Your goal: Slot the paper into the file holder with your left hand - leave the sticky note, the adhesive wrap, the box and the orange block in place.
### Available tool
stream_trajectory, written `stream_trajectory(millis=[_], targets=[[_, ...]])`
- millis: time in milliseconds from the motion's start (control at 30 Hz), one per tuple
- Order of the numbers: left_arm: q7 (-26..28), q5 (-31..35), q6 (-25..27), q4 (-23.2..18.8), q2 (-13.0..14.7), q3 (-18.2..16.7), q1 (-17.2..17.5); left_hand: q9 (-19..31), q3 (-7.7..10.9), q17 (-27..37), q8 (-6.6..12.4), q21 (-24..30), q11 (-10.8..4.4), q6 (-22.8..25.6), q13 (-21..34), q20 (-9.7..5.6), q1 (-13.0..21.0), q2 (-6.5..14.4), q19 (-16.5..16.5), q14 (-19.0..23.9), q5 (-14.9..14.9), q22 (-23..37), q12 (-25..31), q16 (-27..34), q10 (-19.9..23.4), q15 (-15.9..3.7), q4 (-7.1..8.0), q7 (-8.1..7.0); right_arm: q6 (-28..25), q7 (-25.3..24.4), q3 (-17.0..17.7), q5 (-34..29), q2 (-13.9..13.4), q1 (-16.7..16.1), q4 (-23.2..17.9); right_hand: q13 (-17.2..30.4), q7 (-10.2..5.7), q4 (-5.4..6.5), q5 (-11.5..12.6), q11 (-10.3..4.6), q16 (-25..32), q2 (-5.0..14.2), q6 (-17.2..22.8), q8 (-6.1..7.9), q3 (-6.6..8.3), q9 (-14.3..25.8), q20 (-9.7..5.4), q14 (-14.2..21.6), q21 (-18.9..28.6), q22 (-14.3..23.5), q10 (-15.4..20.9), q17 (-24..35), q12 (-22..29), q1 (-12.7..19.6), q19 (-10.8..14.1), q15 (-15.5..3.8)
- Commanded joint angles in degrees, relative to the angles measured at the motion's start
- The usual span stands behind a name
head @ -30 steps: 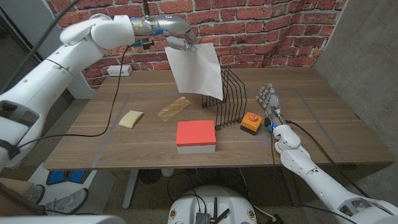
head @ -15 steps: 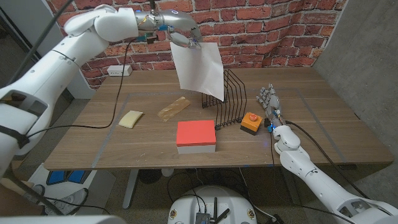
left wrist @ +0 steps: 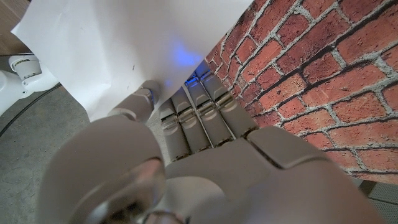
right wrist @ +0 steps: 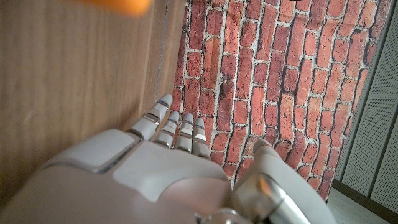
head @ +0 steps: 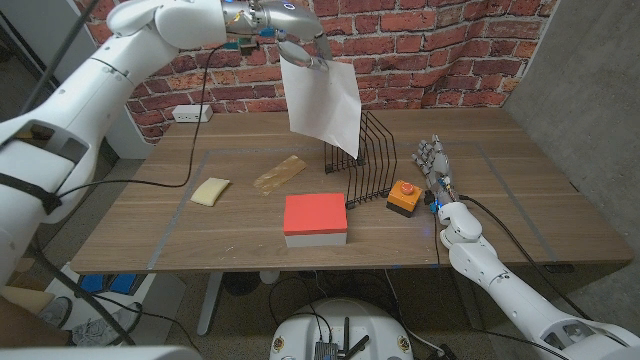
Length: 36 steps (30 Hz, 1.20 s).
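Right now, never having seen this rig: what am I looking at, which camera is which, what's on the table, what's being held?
It is a stationary two-armed robot with five-finger hands at a wooden table. The wide picture comes from its head camera, looking down; the other two come from cameras on each wrist, looking along the palm side of that hand.

The left hand holds a white paper up in the air, hanging above a black wire file holder. The left wrist view shows the same paper against its fingers.

The right hand holds nothing and waits beside an orange block.

Also on the table: a red-topped box, a yellow sticky note and a tan adhesive wrap.
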Motion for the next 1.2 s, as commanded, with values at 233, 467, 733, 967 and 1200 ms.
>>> stream_trajectory(millis=[233, 467, 733, 967, 1200], targets=[[3.1, 4.7, -11.2, 12.1, -5.7, 4.1, -9.5, 0.1, -0.32, 0.2, 0.35, 0.3, -0.44, 0.4, 0.3, -4.49, 0.4, 0.3, -0.1, 0.3, -0.1, 0.2, 0.4, 0.4, 0.7, -5.68, -0.01, -0.44, -0.6, -0.1, -0.2, -0.1, -0.2, -0.3, -0.9, 0.0, 0.08, -0.31, -0.1, -0.24, 0.2, 1.8, 0.4, 0.08, 0.17, 0.2, -0.01, 0.2, 0.1, 0.2, 0.3, 0.1, 0.3, -0.5, 0.2, 0.16], [4.2, 5.2, -14.5, 16.1, -8.1, 5.4, -12.1, 0.1, -0.36, 0.2, 0.37, 0.3, -0.52, 0.4, 0.3, -4.59, 0.5, 0.3, 0.0, 0.3, -0.1, 0.2, 0.4, 0.4, 0.7, -5.76, -0.06, -0.5, -0.5, 0.1, -0.3, -0.1, 0.0, -0.1, -0.4, 0.0, 0.11, -0.3, -0.1, -0.25, 0.3, 1.82, 0.4, 0.09, 0.15, 0.2, 0.0, 0.2, 0.1, 0.2, 0.3, 0.1, 0.3, -0.5, 0.1, 0.11], [8.4, 8.9, -18.6, 20.9, -11.0, 6.5, -14.6, 0.1, -0.38, 0.2, 0.41, 0.3, -0.35, 0.4, 0.3, -4.6, 0.4, 0.3, -0.1, 0.4, -0.2, 0.1, 0.3, 0.4, 0.7, -5.73, -0.02, -0.42, -0.3, 0.1, -0.4, -0.1, 0.3, 0.0, 0.0, 0.0, 0.11, -0.3, -0.1, -0.28, 0.3, 1.82, 0.4, 0.08, 0.18, 0.2, -0.07, 0.3, 0.1, 0.2, 0.4, 0.1, 0.3, -0.5, 0.2, 0.11], [14.0, 14.3, -22.5, 25.9, -13.5, 8.0, -17.9, 0.1, -0.39, 0.2, 0.42, 0.3, -0.46, 0.4, 0.3, -4.6, 0.5, 0.3, -0.1, 0.4, -0.2, 0.1, 0.3, 0.4, 0.8, -5.76, -0.03, -0.56, -0.5, -0.2, -0.3, -0.2, 0.1, -0.2, -0.4, 0.0, 0.11, -0.29, -0.1, -0.26, 0.3, 1.83, 0.4, 0.07, 0.2, 0.2, -0.12, 0.3, 0.1, 0.2, 0.4, 0.1, 0.3, -0.5, 0.2, 0.13], [21.3, 20.4, -23.8, 28.8, -14.7, 9.8, -20.6, 0.1, -0.47, 0.2, 0.51, 0.4, -0.56, 0.5, 0.3, -4.63, 0.5, 0.3, -0.1, 0.6, -0.2, 0.1, 0.3, 0.5, 0.8, -5.76, -0.03, -0.67, -0.5, -0.4, -0.3, -0.2, 0.2, -0.2, -0.4, 0.0, 0.16, -0.3, -0.1, -0.29, 0.2, 1.85, 0.4, 0.08, 0.22, 0.2, -0.16, 0.2, 0.1, 0.2, 0.4, 0.1, 0.3, -0.5, 0.1, 0.15]])
